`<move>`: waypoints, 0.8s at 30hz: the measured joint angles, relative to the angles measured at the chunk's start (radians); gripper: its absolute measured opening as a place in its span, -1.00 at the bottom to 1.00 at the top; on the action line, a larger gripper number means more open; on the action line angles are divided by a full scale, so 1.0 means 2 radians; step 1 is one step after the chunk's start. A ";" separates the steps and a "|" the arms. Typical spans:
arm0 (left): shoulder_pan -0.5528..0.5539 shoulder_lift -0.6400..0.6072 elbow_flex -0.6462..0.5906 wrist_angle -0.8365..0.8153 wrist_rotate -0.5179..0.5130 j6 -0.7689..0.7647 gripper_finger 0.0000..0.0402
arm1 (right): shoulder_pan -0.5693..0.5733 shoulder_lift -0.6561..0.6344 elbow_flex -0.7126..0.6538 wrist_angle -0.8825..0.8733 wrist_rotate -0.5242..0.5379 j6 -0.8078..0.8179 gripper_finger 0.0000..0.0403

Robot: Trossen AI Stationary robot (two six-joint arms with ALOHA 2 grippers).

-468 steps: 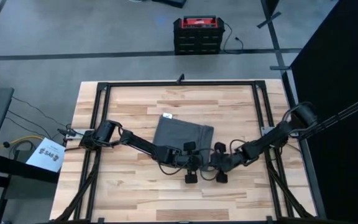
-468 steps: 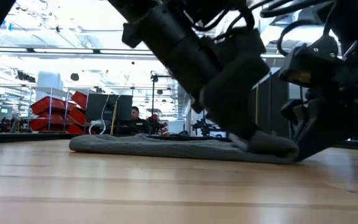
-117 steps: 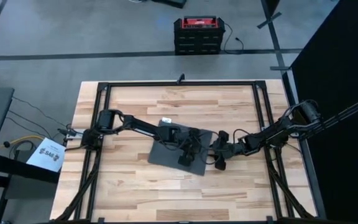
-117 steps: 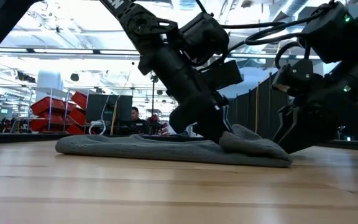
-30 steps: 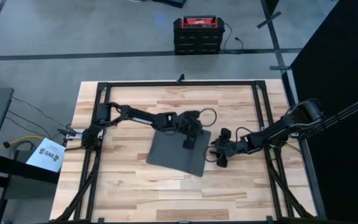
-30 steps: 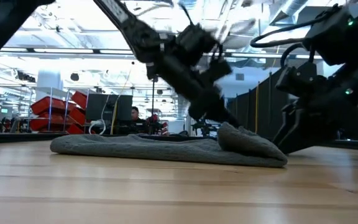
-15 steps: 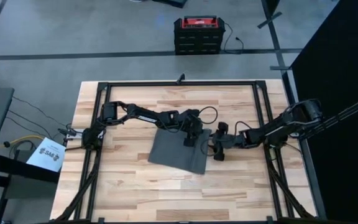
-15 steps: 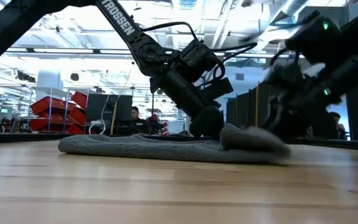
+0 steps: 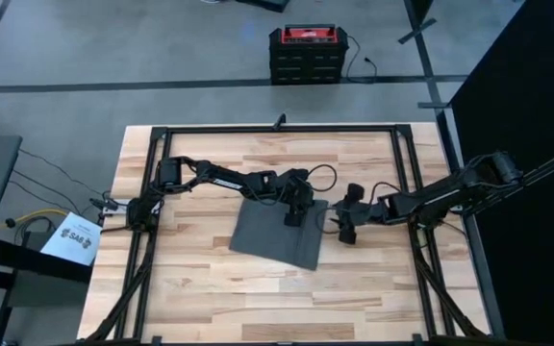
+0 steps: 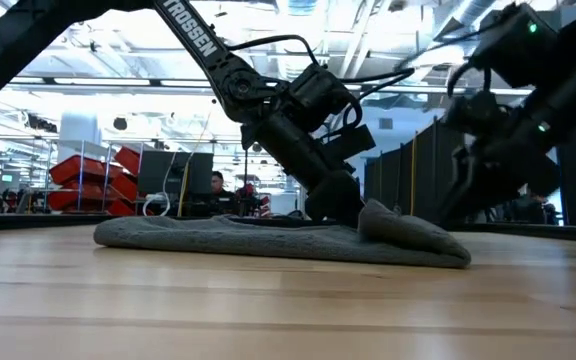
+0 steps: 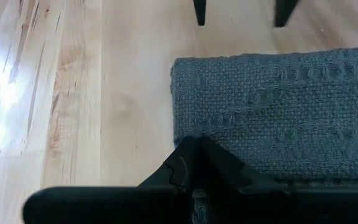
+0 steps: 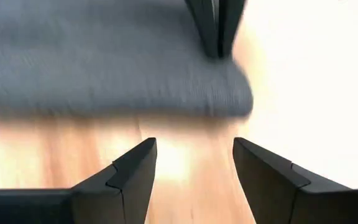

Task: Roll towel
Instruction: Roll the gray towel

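The towel (image 9: 277, 234) lies flat near the middle of the counter (image 9: 210, 288), its right corner humped up in the low view. The left tool (image 9: 294, 213) sits on the towel's far right corner, its fingers (image 11: 191, 168) pinched together on the cloth's edge. The right tool (image 9: 346, 227) hangs just off the towel's right edge, apart from it, fingers (image 12: 132, 174) spread wide and holding nothing.
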 joint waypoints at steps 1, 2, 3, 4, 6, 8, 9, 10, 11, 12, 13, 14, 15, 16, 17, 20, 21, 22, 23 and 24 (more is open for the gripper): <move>0.000 0.000 0.000 0.000 0.000 0.001 -0.93 | -0.004 0.004 -0.005 0.000 -0.002 0.006 0.01; 0.000 0.000 0.000 0.000 0.000 0.002 -0.93 | -0.010 0.011 -0.008 0.006 -0.009 0.007 0.01; 0.000 0.000 0.000 0.000 0.000 0.002 -0.93 | -0.020 0.020 -0.009 0.016 -0.021 0.007 0.01; 0.000 0.000 0.000 0.001 0.000 0.002 -0.93 | -0.030 0.031 -0.009 0.030 -0.035 0.004 0.01; 0.000 0.000 0.000 0.001 0.000 0.003 -0.93 | -0.047 0.052 -0.009 0.058 -0.054 -0.014 0.00; 0.000 0.000 0.000 0.001 0.000 0.003 -0.93 | -0.066 0.076 -0.007 0.086 -0.068 -0.036 -0.01; 0.000 0.000 0.000 0.001 0.000 0.003 -0.93 | -0.076 0.086 -0.006 0.101 -0.081 -0.047 -0.02; 0.000 0.000 0.000 0.001 0.000 0.004 -0.93 | -0.085 0.095 -0.006 0.116 -0.093 -0.056 -0.02; 0.000 0.000 0.000 0.001 0.000 0.005 -0.93 | -0.091 0.103 -0.006 0.130 -0.102 -0.065 -0.03; 0.000 0.000 0.000 0.001 0.000 0.005 -0.93 | -0.096 0.108 -0.004 0.140 -0.109 -0.073 -0.03; -0.001 0.000 0.000 0.001 0.000 0.005 -0.93 | -0.099 0.110 -0.001 0.143 -0.111 -0.083 -0.04; -0.001 0.000 0.000 0.001 0.000 0.005 -0.93 | -0.099 0.110 0.003 0.140 -0.111 -0.094 -0.04; -0.001 0.000 0.000 0.001 0.000 0.007 -0.93 | -0.100 0.108 0.008 0.137 -0.111 -0.104 -0.04; -0.001 0.000 0.000 0.002 0.000 0.007 -0.93 | -0.099 0.104 0.012 0.133 -0.111 -0.112 -0.04; -0.001 0.000 0.000 0.002 0.000 0.007 -0.93 | -0.096 0.101 0.014 0.129 -0.111 -0.118 -0.04; -0.002 0.000 -0.001 0.002 -0.002 0.008 -0.93 | -0.091 0.090 0.025 0.132 -0.110 -0.132 -0.04; -0.002 0.000 -0.001 0.002 -0.002 0.008 -0.93 | -0.089 0.088 0.028 0.133 -0.110 -0.135 -0.04; -0.002 0.000 -0.001 0.002 -0.002 0.008 -0.93 | -0.086 0.088 0.030 0.133 -0.110 -0.137 -0.04; -0.002 0.000 -0.001 0.003 -0.002 0.008 -0.93 | -0.085 0.088 0.031 0.131 -0.110 -0.139 -0.04; -0.002 0.000 -0.001 0.003 -0.002 0.008 -0.93 | -0.084 0.088 0.033 0.131 -0.110 -0.140 -0.04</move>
